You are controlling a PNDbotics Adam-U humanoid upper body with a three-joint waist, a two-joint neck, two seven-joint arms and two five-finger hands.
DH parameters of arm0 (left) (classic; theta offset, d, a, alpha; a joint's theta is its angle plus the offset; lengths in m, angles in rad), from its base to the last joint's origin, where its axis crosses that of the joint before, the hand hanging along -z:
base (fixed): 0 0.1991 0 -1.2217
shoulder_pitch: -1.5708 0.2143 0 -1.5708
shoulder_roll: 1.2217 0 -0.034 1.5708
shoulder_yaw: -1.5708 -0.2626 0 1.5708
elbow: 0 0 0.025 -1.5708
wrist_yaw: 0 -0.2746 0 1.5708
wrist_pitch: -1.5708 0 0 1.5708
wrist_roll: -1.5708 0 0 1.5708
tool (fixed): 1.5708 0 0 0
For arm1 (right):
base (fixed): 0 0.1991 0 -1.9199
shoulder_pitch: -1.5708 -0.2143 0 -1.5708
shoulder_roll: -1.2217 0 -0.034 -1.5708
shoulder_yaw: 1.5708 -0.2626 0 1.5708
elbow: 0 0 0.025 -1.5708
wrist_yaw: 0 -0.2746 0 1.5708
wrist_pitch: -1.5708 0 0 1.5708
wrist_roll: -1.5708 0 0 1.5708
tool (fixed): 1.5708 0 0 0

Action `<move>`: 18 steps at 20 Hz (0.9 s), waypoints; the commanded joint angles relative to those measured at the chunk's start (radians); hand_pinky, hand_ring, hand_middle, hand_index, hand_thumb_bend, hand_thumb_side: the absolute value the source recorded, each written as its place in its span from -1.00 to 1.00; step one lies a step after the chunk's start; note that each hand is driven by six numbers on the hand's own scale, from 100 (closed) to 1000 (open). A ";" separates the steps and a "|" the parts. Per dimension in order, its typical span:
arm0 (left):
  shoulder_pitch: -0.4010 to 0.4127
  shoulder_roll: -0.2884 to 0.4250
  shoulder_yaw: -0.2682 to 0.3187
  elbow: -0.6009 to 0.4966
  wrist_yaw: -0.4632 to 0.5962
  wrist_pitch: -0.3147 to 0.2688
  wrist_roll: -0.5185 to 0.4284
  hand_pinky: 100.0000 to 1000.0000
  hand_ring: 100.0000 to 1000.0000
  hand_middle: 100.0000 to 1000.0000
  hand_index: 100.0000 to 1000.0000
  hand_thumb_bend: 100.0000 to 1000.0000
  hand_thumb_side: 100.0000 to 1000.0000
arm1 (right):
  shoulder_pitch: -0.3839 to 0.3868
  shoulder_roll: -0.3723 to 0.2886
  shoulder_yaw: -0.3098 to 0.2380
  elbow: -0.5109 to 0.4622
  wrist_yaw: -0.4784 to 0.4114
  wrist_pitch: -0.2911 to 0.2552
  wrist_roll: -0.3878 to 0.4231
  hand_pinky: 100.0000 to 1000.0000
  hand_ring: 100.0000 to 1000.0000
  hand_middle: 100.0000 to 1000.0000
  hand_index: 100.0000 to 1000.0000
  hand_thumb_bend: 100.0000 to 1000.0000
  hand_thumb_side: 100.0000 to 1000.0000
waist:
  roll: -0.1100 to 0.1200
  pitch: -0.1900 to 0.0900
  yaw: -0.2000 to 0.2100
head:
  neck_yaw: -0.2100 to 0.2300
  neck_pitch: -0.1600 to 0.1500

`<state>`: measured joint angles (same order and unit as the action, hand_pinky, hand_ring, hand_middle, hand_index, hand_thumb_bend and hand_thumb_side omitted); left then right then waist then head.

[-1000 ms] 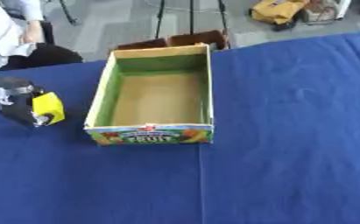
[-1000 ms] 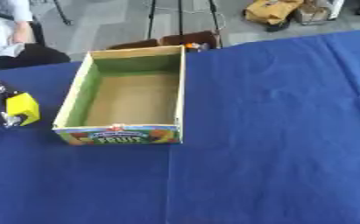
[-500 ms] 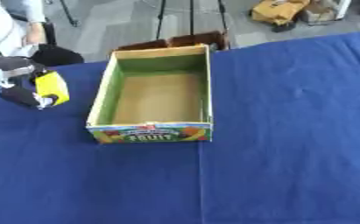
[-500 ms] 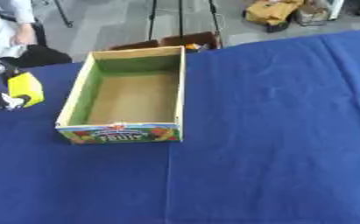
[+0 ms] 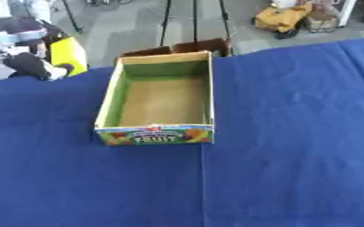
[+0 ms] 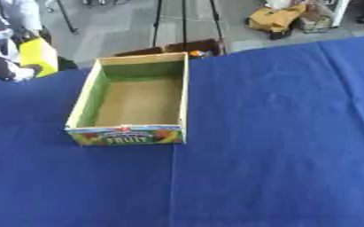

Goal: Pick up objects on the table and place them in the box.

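An open cardboard fruit box (image 5: 155, 134) with green inner walls and a bare brown floor stands on the blue tablecloth (image 5: 293, 146), left of centre. My left hand (image 5: 22, 55) is raised at the upper left, beyond the table's far edge in the picture, shut on a yellow block-like object (image 5: 68, 55). The object hangs left of the box's far left corner, clear of the box. The hand is blurred, so its fingers are hard to make out. My right hand shows in no view.
A low brown cardboard piece (image 5: 192, 45) sits just behind the box at the table's far edge. Beyond it are tripod legs (image 5: 194, 17) and a yellow bag (image 5: 281, 17) on the floor. A person sits at the far left.
My left hand has lifted the yellow object off the cloth and carried it up and toward the box's far left corner. The view has also shifted a little.
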<state>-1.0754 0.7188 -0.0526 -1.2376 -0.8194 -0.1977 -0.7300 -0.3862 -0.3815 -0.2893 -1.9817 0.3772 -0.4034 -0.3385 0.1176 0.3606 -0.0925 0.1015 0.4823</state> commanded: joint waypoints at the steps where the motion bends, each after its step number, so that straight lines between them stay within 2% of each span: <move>1: -0.039 -0.007 -0.009 -0.049 0.020 -0.007 -0.016 0.12 0.40 0.28 0.30 -1.00 -0.15 | -0.004 -0.009 -0.001 -0.018 -0.011 0.003 0.001 0.35 0.30 0.08 0.41 -1.00 0.89 | 0.012 -0.044 -0.002 | 0.003 0.005; 10: -0.089 -0.138 -0.059 -0.021 0.016 -0.013 -0.033 0.10 0.38 0.26 0.28 -1.00 -0.12 | -0.009 -0.002 0.004 -0.018 -0.026 -0.001 0.008 0.36 0.30 0.08 0.41 -1.00 0.88 | 0.017 -0.047 -0.022 | 0.019 -0.002; 18: -0.100 -0.235 -0.076 0.096 -0.081 0.004 0.066 0.07 0.36 0.24 0.26 -1.00 -0.11 | -0.016 0.004 0.008 -0.018 -0.037 -0.003 0.017 0.36 0.30 0.07 0.41 -1.00 0.87 | 0.022 -0.037 -0.044 | 0.032 -0.018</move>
<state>-1.1467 0.4757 -0.1318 -1.1497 -0.8817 -0.1975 -0.6868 -0.3881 -0.3650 -0.2823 -1.9817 0.3489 -0.4043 -0.3252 0.1330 0.3532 -0.1370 0.1273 0.4752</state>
